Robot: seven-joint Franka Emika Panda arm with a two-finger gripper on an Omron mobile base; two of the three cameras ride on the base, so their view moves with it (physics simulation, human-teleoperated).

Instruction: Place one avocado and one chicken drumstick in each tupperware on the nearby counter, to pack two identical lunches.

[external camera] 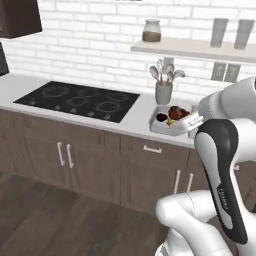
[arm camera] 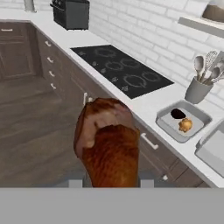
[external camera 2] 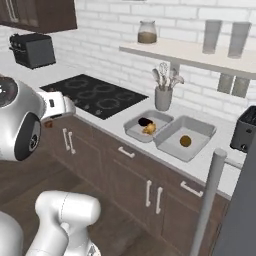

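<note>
claw [arm camera: 108, 181] clenched on the dark reddish-brown drumstick [arm camera: 108, 142], which stands close before the hand camera with its thick meaty end pointing away from the fingers and its long axis running roughly along the claw's own line of sight. beyond it, across a stretch of wood floor and the dark cabinet fronts, lies the counter [arm camera: 148, 105]. on that worktop the near tupperware [arm camera: 166, 124] already holds the near-black avocado [arm camera: 177, 113] and the golden-orange drumstick [arm camera: 185, 125]. the second tupperware [external camera 2: 200, 131] sits just beside it on the far side and, in the right base view, carries the olive-brown avocado [external camera 2: 185, 141] alone. judged from this, the held piece belongs in that second tray, which lies ahead and to the right of the claw in the hand view, past the filled one.
</note>
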